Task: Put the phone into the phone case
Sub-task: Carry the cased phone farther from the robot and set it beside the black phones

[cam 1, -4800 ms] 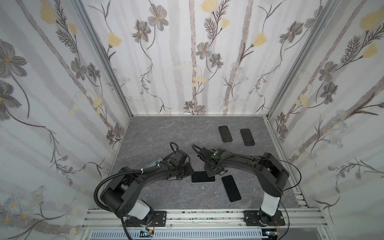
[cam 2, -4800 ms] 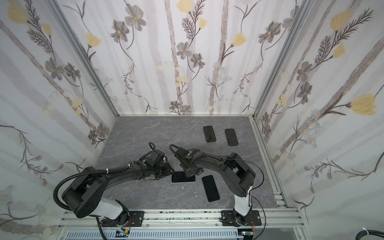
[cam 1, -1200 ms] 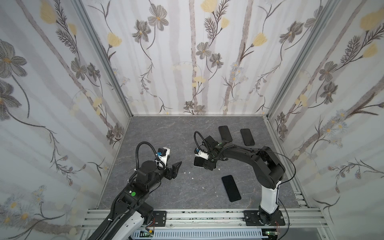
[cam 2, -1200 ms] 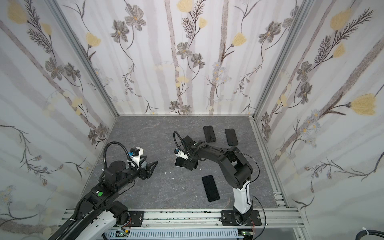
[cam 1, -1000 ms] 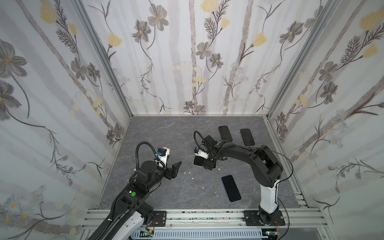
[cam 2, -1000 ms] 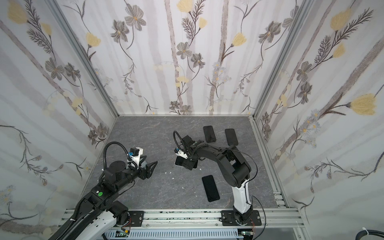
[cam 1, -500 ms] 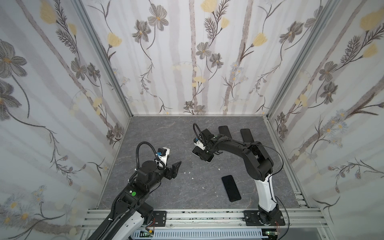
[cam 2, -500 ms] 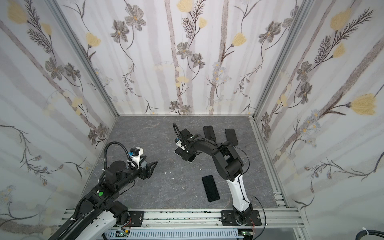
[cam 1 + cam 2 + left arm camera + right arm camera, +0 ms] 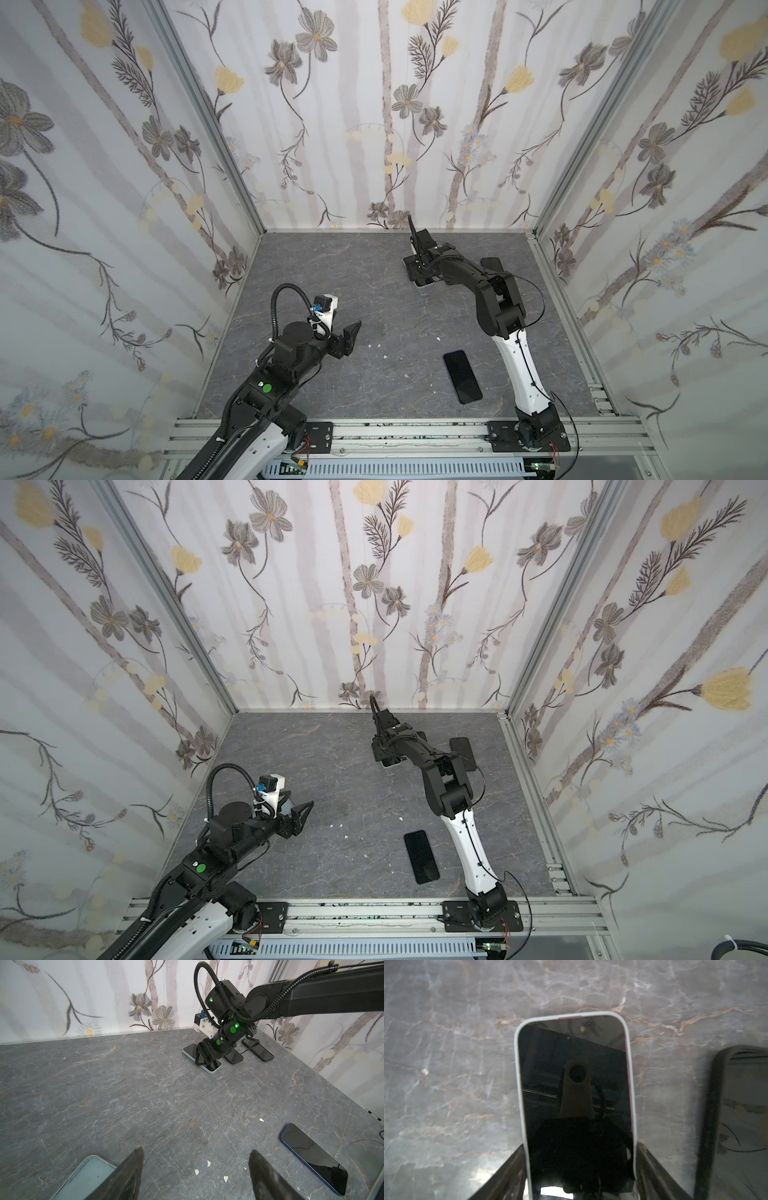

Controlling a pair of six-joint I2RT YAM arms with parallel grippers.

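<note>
Centrally, glossy round-cornered phone (image 9: 575, 1105) on veined grey tabletop (image 9: 456, 1053)

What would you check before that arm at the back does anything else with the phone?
1. Cased phone seated inside its white rim: ok.
2. Right tool straddling it, fingers on both long sides: ok.
3. Cased phone lying flat on the table: ok.
4. Dark case beside it, gap between them: ok.
5. Left tool open, holding nothing: ok.
6. Blue phone lying free up front: ok.
</note>
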